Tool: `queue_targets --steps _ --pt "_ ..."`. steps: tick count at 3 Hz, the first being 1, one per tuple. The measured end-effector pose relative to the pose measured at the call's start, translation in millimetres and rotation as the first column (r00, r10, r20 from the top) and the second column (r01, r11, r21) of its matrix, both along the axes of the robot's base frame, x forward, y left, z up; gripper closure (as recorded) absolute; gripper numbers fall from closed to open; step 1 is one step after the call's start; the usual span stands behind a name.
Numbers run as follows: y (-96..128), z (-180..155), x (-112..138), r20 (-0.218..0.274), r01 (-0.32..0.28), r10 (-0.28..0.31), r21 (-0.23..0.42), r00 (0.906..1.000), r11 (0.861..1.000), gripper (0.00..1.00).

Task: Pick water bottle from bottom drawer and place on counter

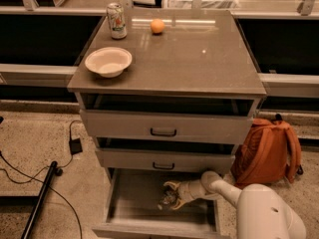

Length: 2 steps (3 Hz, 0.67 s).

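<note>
Where the plain grey bottom drawer point(133, 195) stands pulled out under the glossy grey-brown counter point(199, 59), the crinkled clear water bottle point(166, 199) lies on its floor. The gripper point(172, 196) reaches in from the right, its pale curved fingers point(171, 185) spread apart, one on each side of the bottle; whether they press on it cannot be told.

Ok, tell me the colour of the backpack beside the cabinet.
The backpack is rust orange, seen in the camera view; the gripper is inside the bottom drawer.
</note>
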State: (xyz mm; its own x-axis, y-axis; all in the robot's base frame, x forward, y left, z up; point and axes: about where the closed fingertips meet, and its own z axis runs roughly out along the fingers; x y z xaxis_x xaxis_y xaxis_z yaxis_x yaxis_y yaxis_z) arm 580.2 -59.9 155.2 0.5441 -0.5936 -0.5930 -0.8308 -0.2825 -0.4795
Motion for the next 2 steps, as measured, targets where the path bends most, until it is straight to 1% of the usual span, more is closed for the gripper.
queue_targets --steps 1,2 --pt "-6.1 -8.1 4.5 -0.01 0.023 -0.023 -0.009 0.9997 1.0 0.31" --pt "-11.5 -23.1 13.4 -0.03 0.057 -0.057 0.0 0.9979 0.998 0.52"
